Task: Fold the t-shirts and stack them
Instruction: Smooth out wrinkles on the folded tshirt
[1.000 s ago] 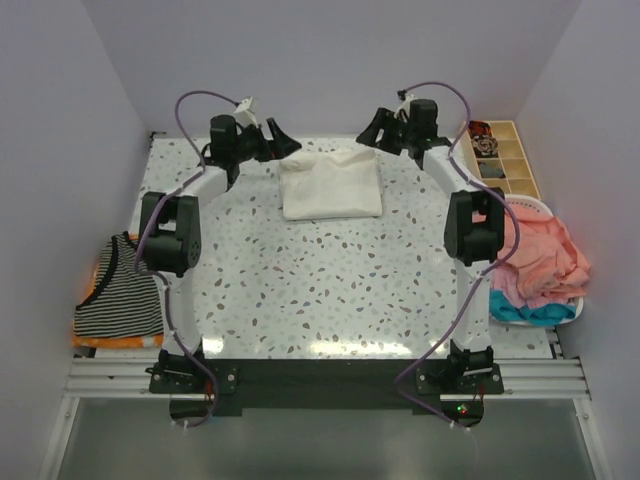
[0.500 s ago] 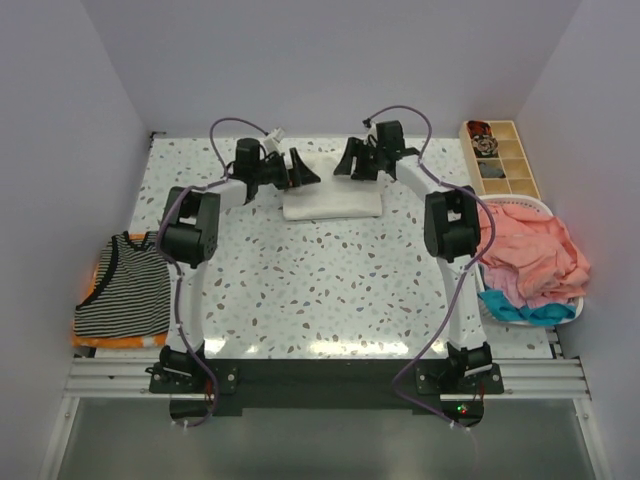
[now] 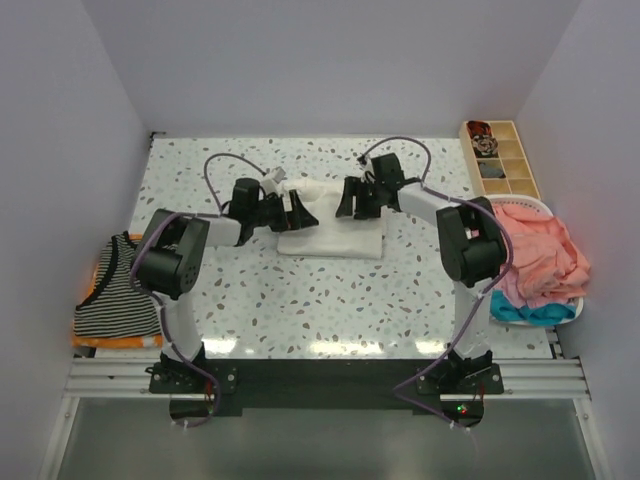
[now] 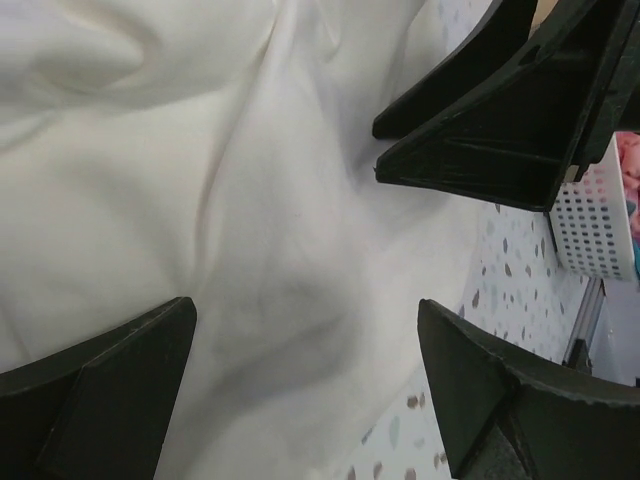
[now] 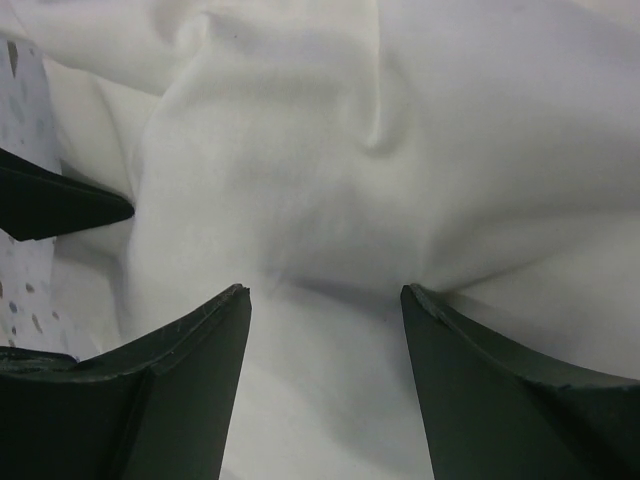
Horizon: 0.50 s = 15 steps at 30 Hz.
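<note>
The folded cream t-shirt lies at the middle back of the table. My left gripper is open and sits low over its left part. My right gripper is open and sits low over its right part, facing the left one. In the left wrist view the left gripper is spread over rumpled cream cloth, with the right gripper's fingers at the upper right. In the right wrist view the right gripper is open with its tips on the cloth. No rose print shows.
A black-and-white striped t-shirt lies on an orange one at the table's left edge. A coral-pink t-shirt and a blue one lie in a white basket at the right. A compartmented wooden tray stands at the back right.
Both grippers have come from the back edge toward the near side and down onto the cream t-shirt, closing in on each other. The t-shirt now lies nearer the front.
</note>
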Tool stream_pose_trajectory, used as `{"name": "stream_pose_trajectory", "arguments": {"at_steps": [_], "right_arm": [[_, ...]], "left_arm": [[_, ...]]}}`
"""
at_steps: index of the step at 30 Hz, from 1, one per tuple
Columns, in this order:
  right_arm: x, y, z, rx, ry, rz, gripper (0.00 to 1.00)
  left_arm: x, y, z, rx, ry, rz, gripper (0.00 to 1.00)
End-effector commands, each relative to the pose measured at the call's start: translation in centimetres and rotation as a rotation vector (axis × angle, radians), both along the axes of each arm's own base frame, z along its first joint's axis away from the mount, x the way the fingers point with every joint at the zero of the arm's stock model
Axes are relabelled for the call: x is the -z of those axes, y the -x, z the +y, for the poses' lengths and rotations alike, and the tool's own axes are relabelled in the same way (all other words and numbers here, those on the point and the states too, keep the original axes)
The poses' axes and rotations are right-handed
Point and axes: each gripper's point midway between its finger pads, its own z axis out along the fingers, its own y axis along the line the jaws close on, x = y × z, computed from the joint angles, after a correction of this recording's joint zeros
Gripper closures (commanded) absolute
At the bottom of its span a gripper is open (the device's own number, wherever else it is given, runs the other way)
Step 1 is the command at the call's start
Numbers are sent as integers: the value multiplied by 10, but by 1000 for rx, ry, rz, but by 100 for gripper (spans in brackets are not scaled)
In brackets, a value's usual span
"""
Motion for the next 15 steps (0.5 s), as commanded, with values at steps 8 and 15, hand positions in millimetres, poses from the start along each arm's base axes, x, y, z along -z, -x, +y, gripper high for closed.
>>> {"name": "stream_pose_trajectory", "arguments": {"at_steps": [8, 15], "right_arm": [[-42, 116, -16, -52, 26, -20, 32], [-80, 102, -59, 88, 214, -135, 29]], "left_arm": [[-53, 91, 26, -74, -19, -37, 1], [-89, 54, 27, -87, -116, -188, 0]]}}
